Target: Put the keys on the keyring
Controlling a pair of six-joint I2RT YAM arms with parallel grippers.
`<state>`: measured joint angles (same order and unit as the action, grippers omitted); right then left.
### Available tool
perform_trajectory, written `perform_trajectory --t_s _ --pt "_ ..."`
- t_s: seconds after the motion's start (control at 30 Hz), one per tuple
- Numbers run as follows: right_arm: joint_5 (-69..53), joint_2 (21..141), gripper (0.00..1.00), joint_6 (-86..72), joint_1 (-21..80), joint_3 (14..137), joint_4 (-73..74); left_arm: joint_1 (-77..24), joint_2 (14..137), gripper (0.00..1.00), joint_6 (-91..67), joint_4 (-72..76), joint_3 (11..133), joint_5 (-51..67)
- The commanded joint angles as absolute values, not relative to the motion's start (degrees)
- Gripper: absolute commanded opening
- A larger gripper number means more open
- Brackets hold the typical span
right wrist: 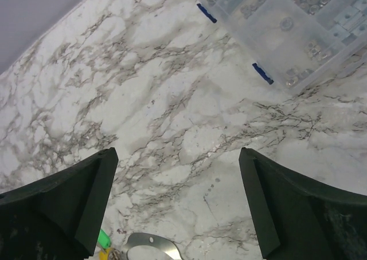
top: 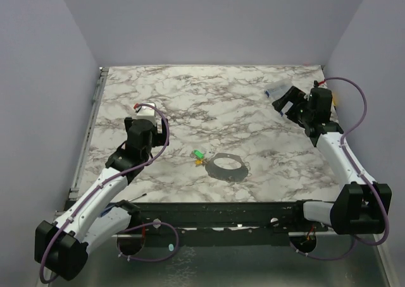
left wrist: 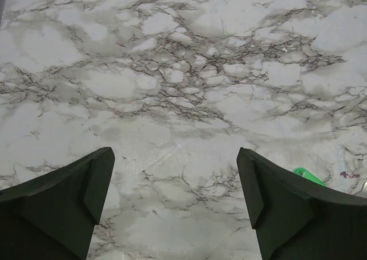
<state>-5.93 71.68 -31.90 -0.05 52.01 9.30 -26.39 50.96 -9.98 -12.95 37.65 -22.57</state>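
The keys lie near the table's middle: a green-headed key (top: 198, 154) and a yellow key (top: 202, 162) touching the left edge of the grey keyring (top: 229, 167), which lies flat. My left gripper (top: 147, 117) hovers left of them, open and empty. In the left wrist view the left gripper (left wrist: 175, 174) frames bare marble, with the green key (left wrist: 309, 176) peeking past the right finger. My right gripper (top: 286, 103) is at the far right, open and empty. In the right wrist view the right gripper (right wrist: 178, 174) shows the keyring (right wrist: 153, 245), green key (right wrist: 104, 237) and yellow key (right wrist: 106, 252) at the bottom edge.
A clear plastic parts box (right wrist: 287, 25) with blue latches sits at the far right of the marble table (top: 190, 97), just beyond the right gripper; from above the box (top: 276, 88) is partly hidden. Purple walls enclose the table on three sides.
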Motion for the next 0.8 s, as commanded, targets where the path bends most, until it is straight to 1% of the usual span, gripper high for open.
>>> perform_trajectory --t_s 0.0,0.13,0.33,0.47,0.67,0.77 --pt "-11.7 70.9 1.0 -31.9 0.0 53.5 13.7 -26.5 49.7 0.96 -9.5 -12.9 37.3 -22.2" --pt "-13.0 70.0 1.0 -28.8 3.1 54.1 15.3 -26.6 48.7 0.96 -9.6 -13.1 37.2 -21.6" --pt "-3.9 71.8 1.0 -25.9 13.0 58.1 20.7 -26.5 47.6 0.96 -10.0 -13.6 37.5 -20.7" --pt "-0.7 73.6 1.0 -25.3 19.0 60.3 23.0 -26.5 47.3 0.96 -10.2 -13.6 37.5 -20.3" --pt "-10.1 72.0 0.99 -24.8 22.4 55.5 16.4 -26.5 47.4 0.93 -10.6 -13.8 37.6 -18.7" --pt "-13.7 72.5 0.96 -23.5 23.7 54.5 14.2 -26.5 47.5 0.91 -10.7 -13.8 37.7 -17.9"
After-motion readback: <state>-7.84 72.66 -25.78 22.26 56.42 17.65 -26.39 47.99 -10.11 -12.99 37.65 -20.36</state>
